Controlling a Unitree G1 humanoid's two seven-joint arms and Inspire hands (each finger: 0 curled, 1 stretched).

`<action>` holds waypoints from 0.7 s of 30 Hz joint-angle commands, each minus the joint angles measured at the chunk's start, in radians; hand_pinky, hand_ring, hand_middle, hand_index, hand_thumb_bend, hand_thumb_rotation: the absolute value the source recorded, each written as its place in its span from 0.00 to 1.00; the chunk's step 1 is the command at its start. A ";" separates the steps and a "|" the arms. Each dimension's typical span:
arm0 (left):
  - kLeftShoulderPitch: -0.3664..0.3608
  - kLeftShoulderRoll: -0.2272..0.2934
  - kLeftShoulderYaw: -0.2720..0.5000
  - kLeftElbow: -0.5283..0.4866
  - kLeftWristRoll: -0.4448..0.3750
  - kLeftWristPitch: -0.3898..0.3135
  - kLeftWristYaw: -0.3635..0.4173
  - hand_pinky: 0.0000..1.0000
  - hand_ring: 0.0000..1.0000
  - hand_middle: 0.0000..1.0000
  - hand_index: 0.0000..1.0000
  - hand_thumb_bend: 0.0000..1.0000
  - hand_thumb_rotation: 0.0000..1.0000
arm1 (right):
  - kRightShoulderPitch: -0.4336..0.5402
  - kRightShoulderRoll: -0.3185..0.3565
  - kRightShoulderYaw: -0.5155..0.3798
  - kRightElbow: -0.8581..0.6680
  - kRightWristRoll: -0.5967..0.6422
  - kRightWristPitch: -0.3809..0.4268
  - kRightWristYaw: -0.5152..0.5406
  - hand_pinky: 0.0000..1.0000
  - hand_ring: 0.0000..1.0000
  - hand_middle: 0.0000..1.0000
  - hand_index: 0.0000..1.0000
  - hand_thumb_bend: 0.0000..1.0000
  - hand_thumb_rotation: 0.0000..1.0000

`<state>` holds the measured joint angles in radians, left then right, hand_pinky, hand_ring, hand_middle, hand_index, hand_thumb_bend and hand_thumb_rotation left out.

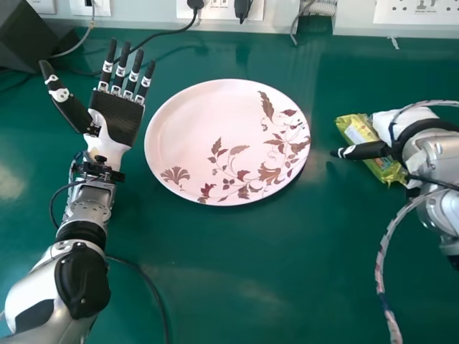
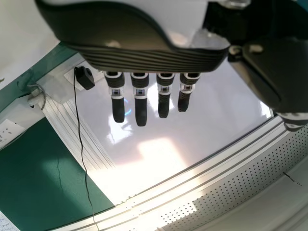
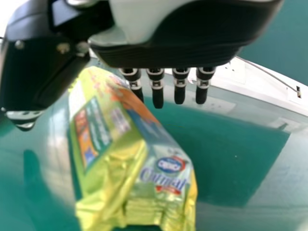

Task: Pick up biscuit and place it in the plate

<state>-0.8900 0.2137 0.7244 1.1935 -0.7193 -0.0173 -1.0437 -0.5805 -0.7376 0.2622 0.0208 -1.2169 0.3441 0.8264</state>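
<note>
At the right of the frame, the right hand (image 1: pixel 384 123) is wide, its thumb (image 1: pixel 367 150) reaching out over the biscuit packet (image 1: pixel 353 129) toward the middle of the picture. From the right wrist, I can see the fingers (image 3: pixel 158 97) running straight, with the packet in the space between them and the thumb. I can't tell whether the fingers press on the wrapper, or whether its underside touches the counter (image 1: pixel 237 276). The wrapper is yellow and green, crinkled at its end, and it sits slantwise, one end toward the upper middle of the frame and the other toward the lower right. A pale, patterned cable (image 1: pixel 380 272) loops down from the right arm to the bottom edge.

Well apart from the packet, in the upper middle, is a round pinkish plate (image 1: pixel 201 129) with brown and reddish leaves and flowers curling along its right and lower parts. Just beside it, upper left, the left hand (image 1: pixel 118 118) is open too, palm up, fingers straight and thumb out to the side. Past that, there's a dark box (image 1: pixel 25 36) in the upper left corner, and a black cable (image 1: pixel 161 34) runs to the sockets (image 1: pixel 215 10) at the top edge.
</note>
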 commanded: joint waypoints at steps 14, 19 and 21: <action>0.031 -0.006 0.002 0.025 -0.002 -0.007 -0.024 0.85 0.86 0.96 1.00 1.00 0.60 | 0.030 0.061 0.048 0.125 -0.090 0.099 -0.279 0.98 1.00 1.00 1.00 1.00 0.70; 0.030 -0.006 0.000 0.024 0.000 -0.015 -0.029 0.84 0.84 0.95 1.00 1.00 0.58 | 0.046 0.074 0.058 0.158 -0.107 0.120 -0.386 1.00 1.00 1.00 1.00 1.00 0.72; 0.031 -0.006 0.000 0.022 -0.001 -0.012 -0.029 0.85 0.84 0.95 1.00 1.00 0.57 | 0.052 0.078 0.062 0.165 -0.101 0.125 -0.406 1.00 1.00 1.00 1.00 1.00 0.71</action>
<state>-0.8906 0.2138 0.7239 1.1950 -0.7191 -0.0286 -1.0582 -0.5558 -0.6655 0.3180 0.1757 -1.3116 0.4576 0.4389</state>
